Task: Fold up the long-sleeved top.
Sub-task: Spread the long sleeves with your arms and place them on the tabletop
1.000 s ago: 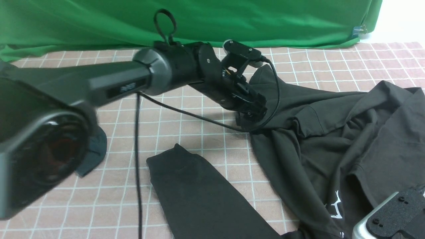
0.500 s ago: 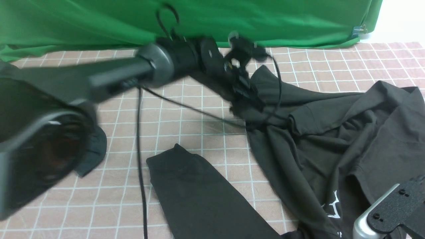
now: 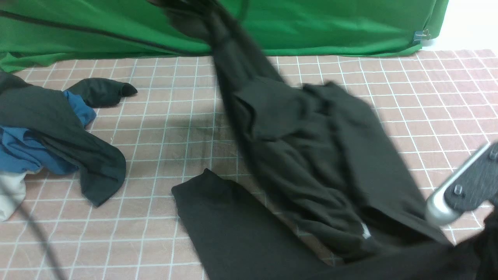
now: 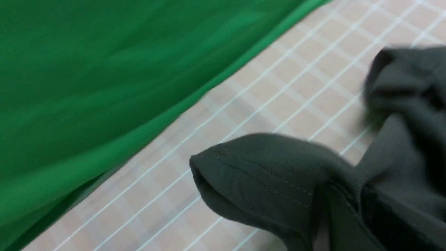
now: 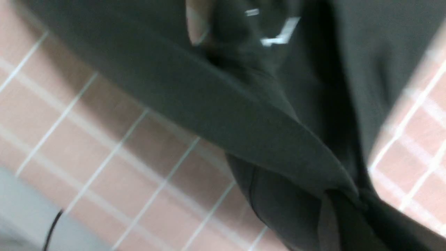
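The left hand [image 4: 343,223] is clamped narrow on a stitched hem fold of the long-sleeved top [image 3: 311,147]. The black knit bunches out past its fingers above the checked surface [image 3: 163,128], with the green cloth [image 3: 330,27] beyond. In the front view this hand is out of frame above. The top hangs down from it in a stretched band and spreads toward the right hand [image 5: 339,223], which is closed tight on another bunched edge of the same garment. Just past the right hand's grip, the white lettering [image 5: 278,33] shows blurred. One sleeve [image 3: 233,225] lies flat on the surface, below the cloth hanging from the left hand. Well apart from both hands, out on the left hand's side, a dark grey garment [image 3: 66,128] lies bunched with blue cloth [image 3: 23,149].
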Controlling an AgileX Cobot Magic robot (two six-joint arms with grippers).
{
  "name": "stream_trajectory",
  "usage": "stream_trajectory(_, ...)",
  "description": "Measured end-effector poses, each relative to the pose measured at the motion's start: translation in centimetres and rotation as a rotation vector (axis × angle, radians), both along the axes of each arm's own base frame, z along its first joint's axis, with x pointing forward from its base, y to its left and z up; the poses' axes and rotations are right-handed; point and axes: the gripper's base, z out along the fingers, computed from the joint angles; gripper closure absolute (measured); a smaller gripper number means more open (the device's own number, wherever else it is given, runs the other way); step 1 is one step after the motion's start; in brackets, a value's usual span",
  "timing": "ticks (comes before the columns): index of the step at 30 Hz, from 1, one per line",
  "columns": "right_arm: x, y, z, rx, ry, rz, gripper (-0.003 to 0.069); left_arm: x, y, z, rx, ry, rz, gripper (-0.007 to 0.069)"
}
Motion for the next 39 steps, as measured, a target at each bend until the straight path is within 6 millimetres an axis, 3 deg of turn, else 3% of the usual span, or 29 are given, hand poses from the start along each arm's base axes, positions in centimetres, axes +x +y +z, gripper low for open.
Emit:
stream_trajectory(3, 0.6, -0.1, 1.5, -0.017, -0.082, 0.006, 0.0627, -3.0, 2.0, 3.1, 0.02, -0.028, 0.042, 0.0587)
stream_trajectory(5, 0.7, -0.2, 1.8, -0.018, -0.097, 0.005, 0.0627, -3.7, 2.3, 3.8, 0.022, -0.036, 0.052, 0.0587)
stream_trajectory(7, 1.0, -0.3, 3.0, -0.025, -0.145, 0.012, 0.0627, -6.5, 3.3, 6.3, 0.02, -0.084, 0.076, 0.0587)
stream_trajectory(8, 1.0, -0.3, 3.1, -0.028, -0.146, 0.011, 0.0627, -6.5, 3.3, 6.3, 0.019, -0.084, 0.077, 0.0587)
stream_trajectory(10, 1.3, -0.6, 4.3, -0.054, -0.194, 0.009, 0.0627, -9.4, 4.2, 8.7, 0.014, -0.148, 0.09, 0.0587)
stream_trajectory(11, 1.3, -0.7, 4.4, -0.059, -0.197, 0.009, 0.0627, -9.6, 4.2, 8.8, 0.014, -0.152, 0.091, 0.0587)
stream_trajectory(12, 1.5, -0.8, 5.0, -0.074, -0.23, 0.004, 0.0627, -11.5, 4.7, 10.1, 0.006, -0.187, 0.094, 0.0587)
stream_trajectory(16, 1.8, -1.2, 6.0, -0.101, -0.286, 0.0, 0.0627, -14.6, 5.5, 11.8, -0.014, -0.235, 0.1, 0.0587)
stream_trajectory(19, 2.0, -1.4, 6.1, -0.102, -0.289, -0.013, 0.0627, -14.7, 5.5, 11.6, -0.009, -0.216, 0.1, 0.0587)
stream_trajectory(22, 2.5, -1.7, 6.0, -0.104, -0.289, -0.044, 0.0627, -12.9, 4.9, 10.3, -0.021, -0.141, 0.096, 0.0587)
stream_trajectory(26, 3.6, -2.2, 5.6, -0.09, -0.265, -0.094, 0.0627, -8.0, 3.6, 6.2, 0.013, 0.025, 0.096, 0.0587)
stream_trajectory(27, 4.1, -2.3, 5.1, -0.075, -0.24, -0.104, 0.0627, -5.4, 3.2, 3.8, 0.038, 0.09, 0.103, 0.0587)
stream_trajectory(28, 4.2, -2.3, 5.2, -0.074, -0.243, -0.099, 0.0627, -5.1, 3.1, 3.5, 0.04, 0.097, 0.104, 0.0587)
stream_trajectory(30, 5.1, -2.6, 4.0, -0.065, -0.223, -0.114, 0.0627, -0.9, 2.3, -0.5, 0.052, 0.145, 0.112, 0.0587)
stream_trajectory(32, 5.5, -2.9, 3.1, -0.065, -0.211, -0.13, 0.0627, 1.0, 2.0, -2.4, 0.062, 0.142, 0.104, 0.0586)
stream_trajectory(34, 6.5, -3.8, 1.9, -0.082, -0.189, -0.177, 0.0627, 4.5, 1.6, -6.6, 0.107, 0.136, 0.07, 0.0566)
stream_trajectory(35, 6.5, -3.8, 1.9, -0.082, -0.189, -0.177, 0.0627, 4.7, 1.6, -6.9, 0.111, 0.136, 0.067, 0.0566)
stream_trajectory(36, 6.9, -4.4, 1.3, -0.092, -0.176, -0.202, 0.0627, 6.2, 1.6, -9.2, 0.122, 0.15, 0.059, 0.054)
stream_trajectory(37, 7.1, -4.6, 1.1, -0.095, -0.169, -0.211, 0.0627, 6.4, 1.6, -9.4, 0.123, 0.153, 0.058, 0.053)
stream_trajectory(39, 7.7, -5.1, 0.3, -0.095, -0.127, -0.23, 0.0627, 7.9, 1.9, -12.6, 0.102, 0.202, 0.069, 0.0442)
